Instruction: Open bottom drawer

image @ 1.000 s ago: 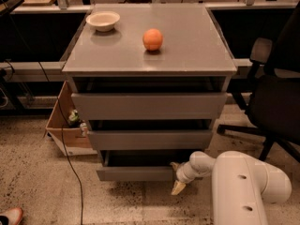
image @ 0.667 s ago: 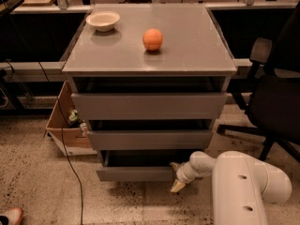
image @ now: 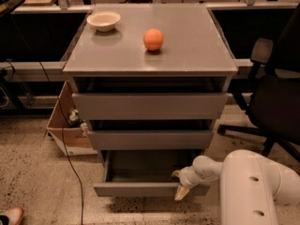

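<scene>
The grey cabinet has three drawers. The bottom drawer is pulled out toward me, its slim grey front forward and its plain grey tray showing. The middle drawer and the taller top drawer stick out only a little. My gripper is at the right end of the bottom drawer's front. One finger sits inside over the top edge and a yellowish finger hangs outside, so the fingers straddle the front panel. My white arm comes in from the lower right.
An orange and a white bowl sit on the cabinet top. A cardboard box stands at the cabinet's left, with a black cable on the floor. A black office chair stands at the right.
The bottom drawer has slid further out toward me, showing more of its tray. My gripper has moved back with the front panel.
</scene>
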